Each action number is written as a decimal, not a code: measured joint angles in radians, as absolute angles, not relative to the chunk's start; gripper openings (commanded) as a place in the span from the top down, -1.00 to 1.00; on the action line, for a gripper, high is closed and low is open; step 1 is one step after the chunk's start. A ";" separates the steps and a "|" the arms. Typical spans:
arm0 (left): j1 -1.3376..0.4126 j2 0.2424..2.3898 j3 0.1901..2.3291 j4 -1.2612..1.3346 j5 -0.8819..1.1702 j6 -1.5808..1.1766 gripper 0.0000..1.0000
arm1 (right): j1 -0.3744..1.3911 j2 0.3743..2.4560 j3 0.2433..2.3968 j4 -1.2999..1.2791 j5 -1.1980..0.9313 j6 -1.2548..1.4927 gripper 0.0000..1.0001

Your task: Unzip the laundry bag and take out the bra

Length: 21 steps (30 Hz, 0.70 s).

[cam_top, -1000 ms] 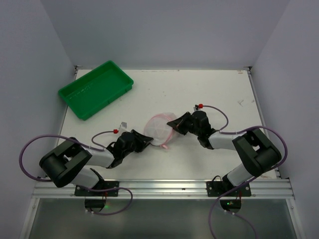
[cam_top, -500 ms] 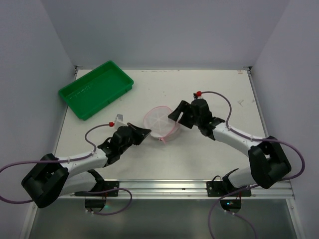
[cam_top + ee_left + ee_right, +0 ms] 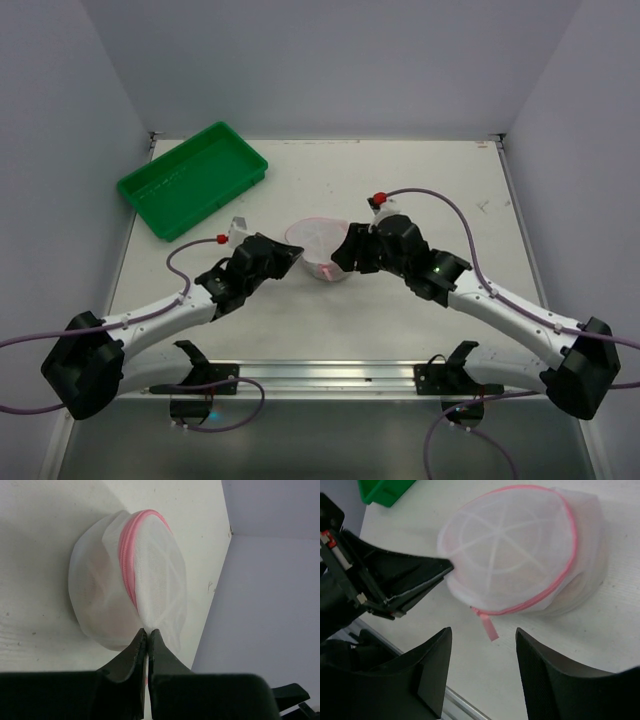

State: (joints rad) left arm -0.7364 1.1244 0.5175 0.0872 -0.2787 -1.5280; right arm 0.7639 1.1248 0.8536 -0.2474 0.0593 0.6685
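The laundry bag (image 3: 316,243) is a white mesh pouch with a pink zipper round its rim, lying mid-table. My left gripper (image 3: 296,259) is shut on the bag's left edge; in the left wrist view the black fingertips pinch the mesh (image 3: 148,630) below the pink zipper (image 3: 127,565). My right gripper (image 3: 338,258) is open just right of the bag. In the right wrist view its jaws (image 3: 483,630) stand either side of the pink zipper pull tab (image 3: 488,628) without touching it. The bra is hidden inside the bag (image 3: 520,565); only a faint beige tone shows through the mesh.
A green tray (image 3: 192,178) sits at the table's back left, with a corner of it (image 3: 382,490) showing in the right wrist view. The metal rail at the table's near edge (image 3: 330,372) runs just behind both arms. Grey walls enclose the table on three sides.
The right gripper has opened and let go of the bag. The left gripper has shut on the bag's edge. Both arms have risen and the bag has stayed roughly in place.
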 measured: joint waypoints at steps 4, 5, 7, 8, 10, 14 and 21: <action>-0.736 1.149 0.575 0.033 -0.294 -1.535 1.00 | 0.826 1.135 0.853 -0.246 0.049 0.669 -0.03; -0.736 1.150 0.579 0.025 -0.296 -1.535 1.00 | 0.833 1.144 0.853 -0.243 0.042 0.669 0.00; -0.736 1.150 0.583 0.007 -0.299 -1.536 1.00 | 0.845 1.171 0.853 -0.232 0.031 0.669 0.09; -0.736 1.150 0.584 0.000 -0.300 -1.536 1.00 | 0.849 1.184 0.853 -0.226 0.026 0.669 0.10; -0.736 1.150 0.586 -0.013 -0.302 -1.540 1.00 | 0.857 1.214 0.853 -0.212 0.004 0.669 0.11; -0.736 1.150 0.587 -0.026 -0.303 -1.554 1.00 | 0.863 1.267 0.853 -0.181 -0.043 0.672 0.15; -0.736 1.150 0.588 -0.028 -0.303 -1.562 1.00 | 0.864 1.365 0.841 -0.096 -0.099 0.693 0.08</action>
State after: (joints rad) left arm -0.7364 1.1503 0.5877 -0.0284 -0.3027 -1.5620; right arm 0.8639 1.3655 0.8410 -0.0963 -0.0986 0.6933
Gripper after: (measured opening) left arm 0.030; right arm 0.433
